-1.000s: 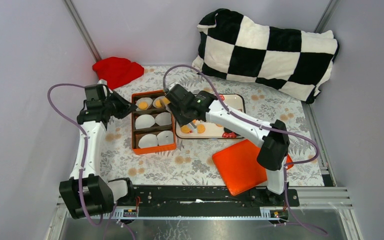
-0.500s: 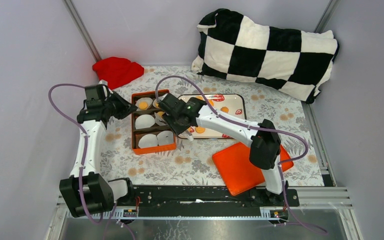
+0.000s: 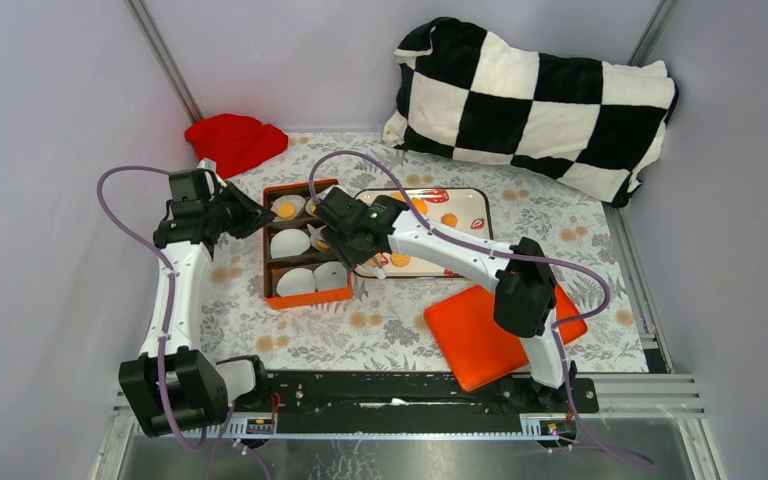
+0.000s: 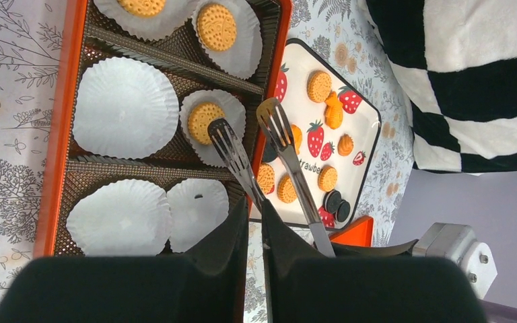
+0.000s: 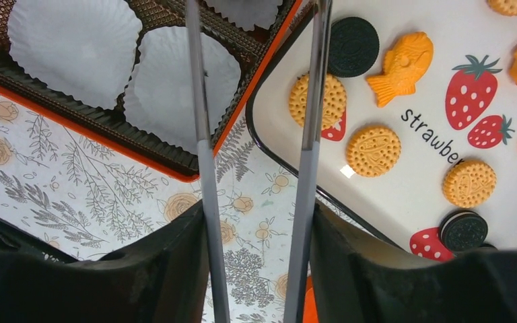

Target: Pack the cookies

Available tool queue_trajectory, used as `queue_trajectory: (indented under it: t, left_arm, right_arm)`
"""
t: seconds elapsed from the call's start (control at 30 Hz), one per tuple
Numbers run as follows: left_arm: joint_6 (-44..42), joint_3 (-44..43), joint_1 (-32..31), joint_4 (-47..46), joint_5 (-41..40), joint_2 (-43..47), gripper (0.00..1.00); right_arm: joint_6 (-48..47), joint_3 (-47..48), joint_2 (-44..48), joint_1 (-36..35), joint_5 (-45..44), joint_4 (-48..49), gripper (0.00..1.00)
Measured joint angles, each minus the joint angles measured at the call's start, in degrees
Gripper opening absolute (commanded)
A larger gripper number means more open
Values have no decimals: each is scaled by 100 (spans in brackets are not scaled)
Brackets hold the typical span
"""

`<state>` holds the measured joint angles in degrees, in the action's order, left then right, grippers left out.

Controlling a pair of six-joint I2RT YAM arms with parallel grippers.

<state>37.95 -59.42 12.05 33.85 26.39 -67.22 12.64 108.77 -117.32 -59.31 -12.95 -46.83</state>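
Checked pillow [image 3: 535, 95] at the back, orange lid [image 3: 480, 335] near, red cloth [image 3: 235, 142] far left.
Orange box [image 4: 57, 128] of paper liners [image 4: 124, 108] holds three cookies [image 4: 205, 121]; more lie on the strawberry tray [image 5: 410, 195]. The right gripper [image 5: 256, 101] holds tongs [image 4: 279, 145], arms apart, above box and tray; the left gripper [image 4: 254, 229] has its jaws nearly together, empty.

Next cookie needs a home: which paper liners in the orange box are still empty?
In the orange box, the big middle-left liner and both near-row liners are empty. Far row and the middle-right liner already hold cookies; tongs crowd there.
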Motion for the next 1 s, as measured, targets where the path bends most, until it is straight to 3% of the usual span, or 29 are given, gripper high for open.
queue_trajectory:
  t: [0.27,0.53,0.73,1.0]
  left_arm:
    - [-11,0,0,-4,63,2,16]
    - [-11,2,0,-57,173,2,16]
    - [-4,2,0,-90,251,2,16]
    - [-2,2,0,-90,304,0,16]
  right_arm:
    - [-24,-94,94,9,-651,33,49]
    - [92,-1163,1259,428,-1196,63,51]
    - [238,-2107,1768,942,-1132,249,55]
    - [278,-2404,1375,1198,-809,553,55]
